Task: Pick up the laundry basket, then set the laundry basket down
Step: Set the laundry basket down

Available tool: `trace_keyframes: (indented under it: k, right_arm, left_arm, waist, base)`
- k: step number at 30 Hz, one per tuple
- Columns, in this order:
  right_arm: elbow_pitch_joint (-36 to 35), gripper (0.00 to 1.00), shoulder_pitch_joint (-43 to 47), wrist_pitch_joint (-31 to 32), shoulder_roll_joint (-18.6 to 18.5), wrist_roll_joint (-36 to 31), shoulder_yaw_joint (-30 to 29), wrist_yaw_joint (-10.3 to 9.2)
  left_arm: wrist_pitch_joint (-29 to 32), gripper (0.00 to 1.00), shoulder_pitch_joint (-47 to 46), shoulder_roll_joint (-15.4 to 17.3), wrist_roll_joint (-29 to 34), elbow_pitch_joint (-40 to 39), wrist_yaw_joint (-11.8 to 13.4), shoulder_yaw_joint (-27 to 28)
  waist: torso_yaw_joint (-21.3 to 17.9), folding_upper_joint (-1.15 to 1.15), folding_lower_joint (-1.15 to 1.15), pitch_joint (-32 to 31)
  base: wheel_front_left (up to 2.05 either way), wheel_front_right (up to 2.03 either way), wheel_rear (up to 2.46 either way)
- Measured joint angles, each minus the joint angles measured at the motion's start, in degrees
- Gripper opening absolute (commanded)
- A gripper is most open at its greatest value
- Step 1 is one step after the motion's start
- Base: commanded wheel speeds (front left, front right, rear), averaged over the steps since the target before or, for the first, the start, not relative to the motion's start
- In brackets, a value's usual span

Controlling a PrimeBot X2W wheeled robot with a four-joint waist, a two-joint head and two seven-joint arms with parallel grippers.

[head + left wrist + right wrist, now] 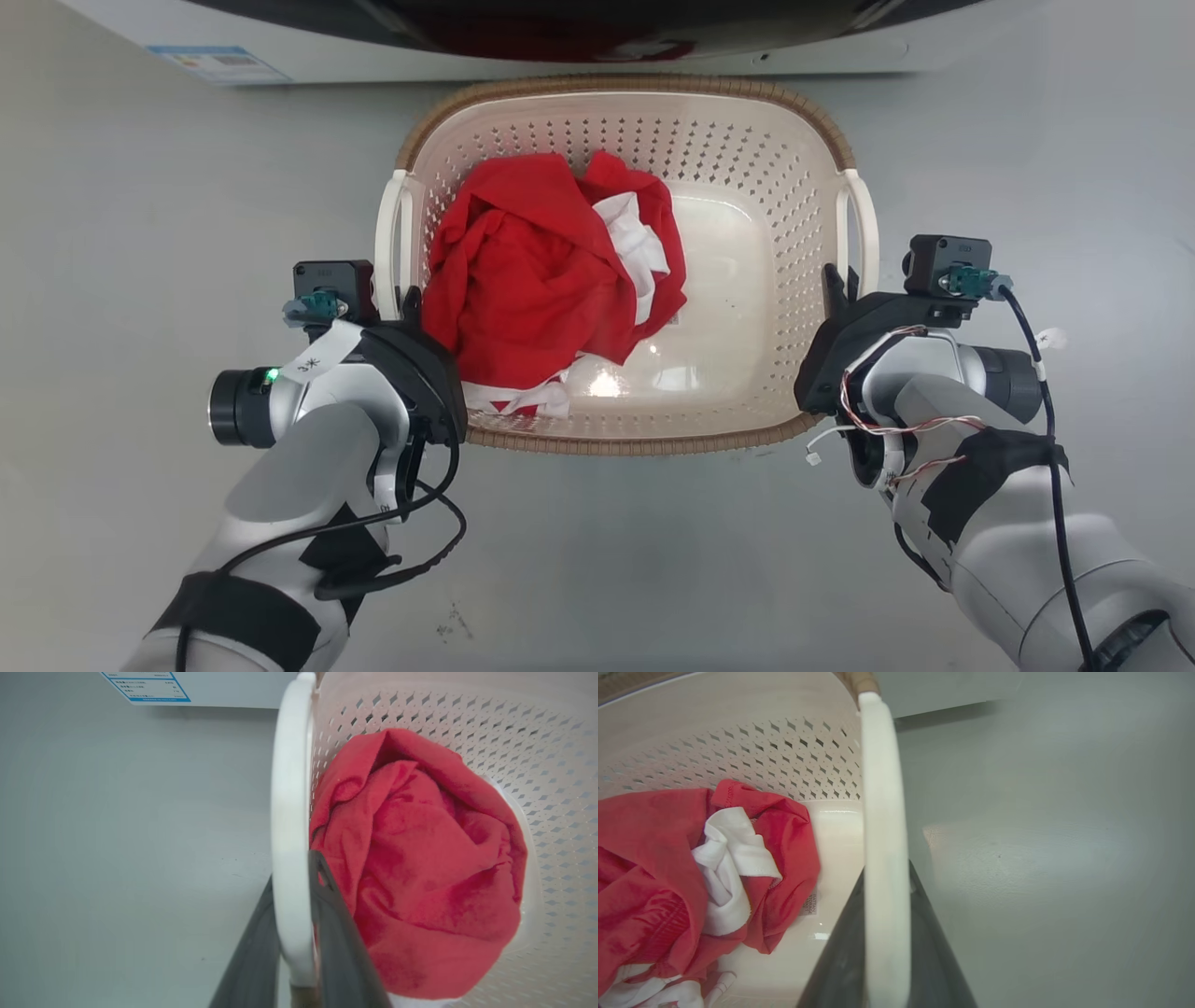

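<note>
head view showed the laundry basket over the grey floor, just before the washing machine, with a red garment bunched toward its left side. the left gripper had its dark fingers closed on the left handle, one on each side. the right gripper clamped the right handle the same way. i judged that gripping both ends would keep the lopsided load level. i couldn't tell whether the basket was off the floor.

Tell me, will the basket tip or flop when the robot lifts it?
Probably not flop: the basket looks like stiff plastic. It should stay fairly level, with left gripper and right gripper gripping opposite sides. It might dip leftward, since the clothes sit that side.
</note>
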Motion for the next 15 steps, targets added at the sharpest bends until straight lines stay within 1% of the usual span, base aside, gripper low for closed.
trace_keyframes:
  k: [5, 8, 15]
  right_arm:
    - [0.5, 0.0, -1.1, -0.6, 0.0, -0.4, 0.0, 0.0]
    - [0.5, 0.0, -1.1, -0.9, 0.0, -0.4, 0.3, 0.01]
    - [0.5, 0.0, -1.2, -1.5, 0.1, -0.4, 0.8, 0.01]
  left_arm:
    - [-0.7, 0.0, -1.1, -0.2, 0.2, 0.6, 0.0, 0.1]
    - [-1.2, 0.0, -1.2, -0.3, 0.2, 1.2, -0.5, 0.1]
    - [-2.3, 0.0, -1.6, -0.5, 0.2, 1.9, -0.6, 0.1]
  waist:
    - [0.4, 0.0, 0.0, 3.6]
    - [0.7, 0.0, 0.0, 5.1]
    - [1.4, 0.0, -0.01, 6.0]
  base:
    - [0.0, 0.0, 0.0]
    - [0.0, 0.0, 0.0]
    - [0.0, 0.0, 0.0]
